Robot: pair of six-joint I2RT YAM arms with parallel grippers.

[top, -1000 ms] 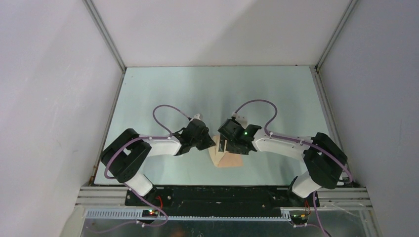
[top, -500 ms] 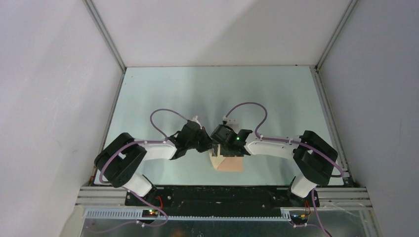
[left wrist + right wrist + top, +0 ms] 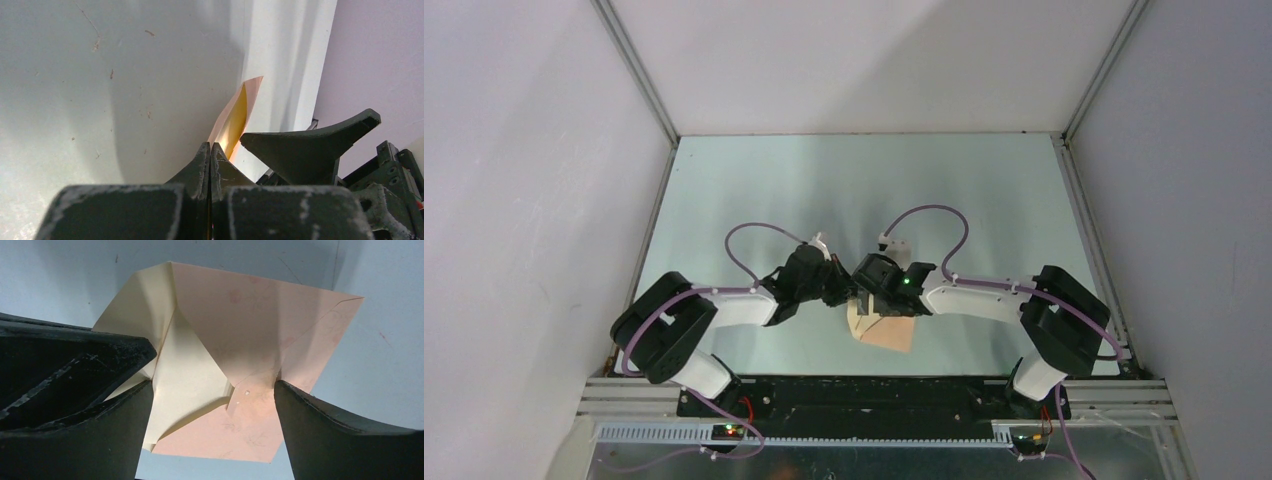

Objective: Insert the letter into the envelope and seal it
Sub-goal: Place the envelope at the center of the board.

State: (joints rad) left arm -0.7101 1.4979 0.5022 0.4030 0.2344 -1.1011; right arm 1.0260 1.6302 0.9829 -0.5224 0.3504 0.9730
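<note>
- Pale green-grey table (image 3: 754, 200) shows most fully in the overhead view. There the two arms meet at lower centre, their wrists covering the fingertips.
- Tan paper, the envelope (image 3: 889, 332), lies just below that meeting point, near the table's bottom edge. From overhead it is a small patch, cream along its left side.
- The right wrist view shows it close. A peach panel with faint diagonal seam lines fills the upper right, and a paler cream flap, creased, is folded out at left.
- The right gripper (image 3: 212, 384) stands wide apart, with a dark finger at either side of the envelope.
- The left gripper (image 3: 210, 147) is pressed tight together in its own view. A peach paper edge rises from its tips, so it seems to pinch the envelope.
</note>
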